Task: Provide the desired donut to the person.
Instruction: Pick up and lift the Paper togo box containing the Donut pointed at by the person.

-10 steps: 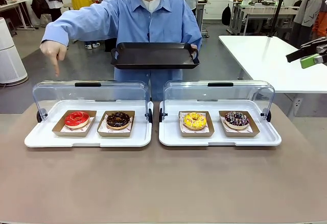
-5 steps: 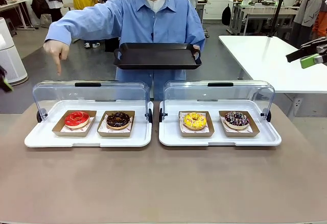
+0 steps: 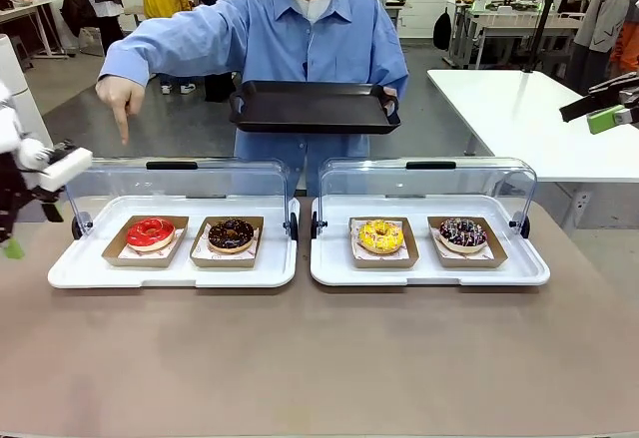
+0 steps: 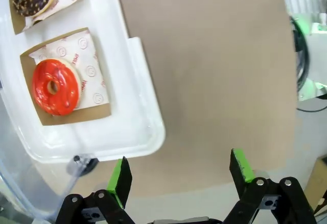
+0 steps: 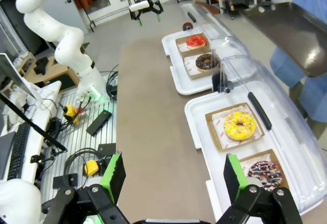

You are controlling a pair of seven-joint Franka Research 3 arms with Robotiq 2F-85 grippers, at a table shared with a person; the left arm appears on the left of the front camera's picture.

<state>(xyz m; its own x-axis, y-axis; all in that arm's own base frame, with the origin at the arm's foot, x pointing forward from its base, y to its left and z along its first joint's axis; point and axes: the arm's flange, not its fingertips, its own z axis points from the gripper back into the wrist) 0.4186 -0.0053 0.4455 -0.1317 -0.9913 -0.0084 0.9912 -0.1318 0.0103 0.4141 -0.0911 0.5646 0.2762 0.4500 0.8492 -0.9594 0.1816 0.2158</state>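
Note:
The person (image 3: 300, 29) stands at the far side in a light blue shirt, holding a black tray (image 3: 315, 107) in one hand. The other hand (image 3: 122, 99) points a finger down over the red donut (image 3: 150, 231) (image 4: 55, 86). Beside it lies a chocolate donut (image 3: 231, 233). A yellow donut (image 3: 380, 235) and a dark sprinkled donut (image 3: 462, 231) sit in the right case. My left gripper (image 4: 179, 157) hangs open above the table, just off the near left corner of the red donut's tray. My right gripper (image 5: 173, 157) is open, high at the right, empty.
Each donut rests in a brown paper tray inside one of two white cases (image 3: 80, 273) (image 3: 529, 270) with clear lids (image 3: 175, 184) raised at the back. Brown tabletop (image 3: 319, 358) stretches in front of the cases. A white table (image 3: 519, 109) stands at the far right.
My left arm has come into the front view from the left edge. The person's pointing hand and black tray have shifted slightly right. The right arm has not moved.

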